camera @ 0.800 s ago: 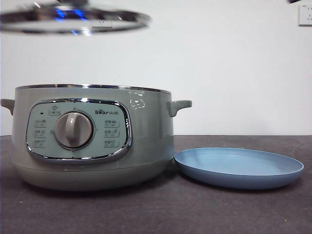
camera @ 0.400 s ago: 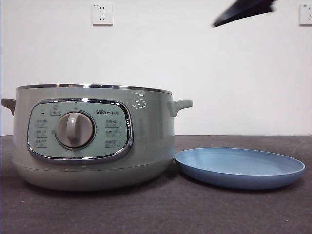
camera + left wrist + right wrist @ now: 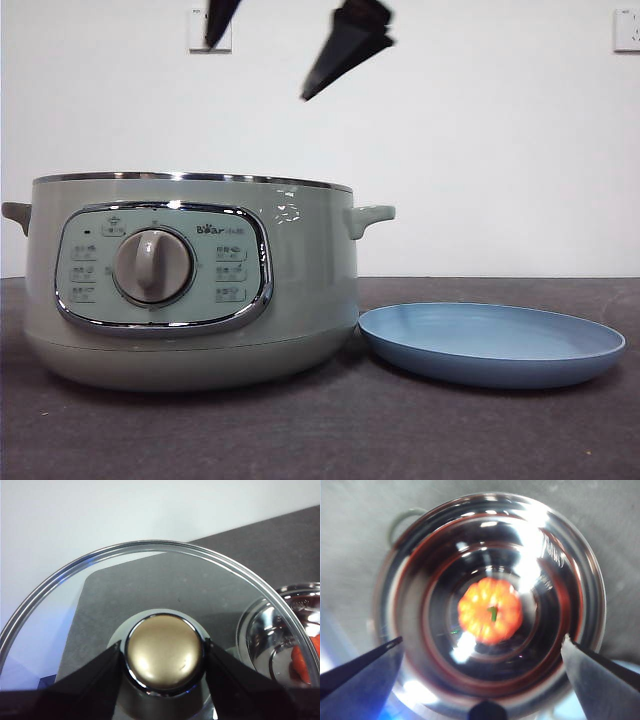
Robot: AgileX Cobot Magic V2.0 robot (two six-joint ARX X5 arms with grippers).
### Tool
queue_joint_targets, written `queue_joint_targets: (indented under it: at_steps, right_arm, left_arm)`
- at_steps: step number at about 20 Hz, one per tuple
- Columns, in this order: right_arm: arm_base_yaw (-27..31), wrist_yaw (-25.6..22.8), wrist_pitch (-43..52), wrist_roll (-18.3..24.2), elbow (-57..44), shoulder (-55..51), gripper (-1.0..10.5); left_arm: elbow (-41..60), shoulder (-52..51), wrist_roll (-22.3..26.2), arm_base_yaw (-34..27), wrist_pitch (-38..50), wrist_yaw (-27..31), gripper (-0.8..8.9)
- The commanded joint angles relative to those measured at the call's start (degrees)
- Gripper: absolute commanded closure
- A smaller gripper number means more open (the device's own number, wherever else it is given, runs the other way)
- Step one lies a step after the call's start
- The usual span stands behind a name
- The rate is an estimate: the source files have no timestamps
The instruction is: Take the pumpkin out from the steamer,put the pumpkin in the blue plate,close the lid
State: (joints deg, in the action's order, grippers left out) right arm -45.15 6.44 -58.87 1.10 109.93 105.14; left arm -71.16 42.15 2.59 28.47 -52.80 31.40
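Front view: the steamer (image 3: 190,280) is standing uncovered toward the left side of the dark table (image 3: 320,430), its control panel and round knob (image 3: 152,266) facing the camera. The blue plate (image 3: 490,343) is lying flat just beside the pot's lower right, close to it; whether the two are touching cannot be told. Above the pot's open rim the right gripper (image 3: 275,50) is hanging in the air, its two black fingers (image 3: 345,50) standing wide apart and holding nothing. Two wall sockets (image 3: 627,30) are showing on the white wall behind.

Right wrist view: the right gripper (image 3: 482,647) is hovering directly over the open pot (image 3: 490,605), jaws spread to either side. The pumpkin (image 3: 490,610) is sitting upright in the middle of the shiny pot floor, green stem pointing up, untouched by the fingers.

Left wrist view: the left gripper (image 3: 164,655) is gripping the lid (image 3: 150,595) by its knob (image 3: 164,652), one black jaw pressing each side. The lid is being held in the air off to one side of the pot (image 3: 280,630), above the table; a sliver of orange is showing inside the pot through the glass.
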Motion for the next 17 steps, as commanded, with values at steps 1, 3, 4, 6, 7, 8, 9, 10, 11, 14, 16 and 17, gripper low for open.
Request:
queue_joint_targets:
  at_steps: [1,3,4,6,7,8,9,10,11,14,16,17]
  right_arm:
    - [-2.4,-4.3,-1.3,3.1,4.5,5.5,3.7]
    - [-3.8,-5.3,-0.8,4.3,4.9,8.2,3.7]
    - [-4.3,-5.3,-0.7,4.6,4.9,9.5,3.7]
    - [-4.4,-5.5,-0.3,5.0,4.9,12.0,3.7]
    - [-4.4,-5.6,0.3,5.0,4.9,13.4,3.7]
    - [-4.4,-5.6,0.9,5.0,4.9,14.6,3.7]
    - [-4.3,-5.6,1.4,5.0,4.9,15.8,3.7]
    - [-4.3,-5.5,1.7,5.0,4.9,17.0,3.7]
    - [-4.3,-5.4,1.9,5.0,4.9,18.1,3.7]
    - [-4.1,-5.5,2.3,5.3,4.9,20.7,3.8]
    - [-3.9,-5.5,2.5,5.4,4.9,21.6,3.8]
    - [-3.7,-5.5,2.6,5.4,4.9,21.6,3.8]
  left_arm:
    - [-0.6,-0.7,1.4,0.1,2.5,0.6,8.22]
    - [-0.6,-0.7,1.9,0.1,2.4,0.6,8.22]
    - [-0.6,-0.6,1.9,0.1,2.4,0.6,8.22]
    - [-0.6,-0.6,1.9,0.1,2.2,0.6,8.22]
    - [-0.6,-0.6,1.9,0.1,2.1,0.6,8.22]
    - [-0.6,-0.6,1.9,0.1,2.0,0.6,8.22]
    - [-0.6,-0.6,1.9,0.1,1.8,0.6,8.22]
    - [-0.6,-0.6,1.9,0.1,1.5,0.6,8.22]
    - [-0.6,-0.6,1.9,0.1,1.1,0.6,8.22]
    - [-0.6,-0.6,1.9,0.1,0.2,0.6,8.22]
    - [-0.6,-0.6,1.9,0.1,0.2,0.6,8.22]
    - [-0.6,-0.6,1.9,0.1,0.2,0.6,8.22]
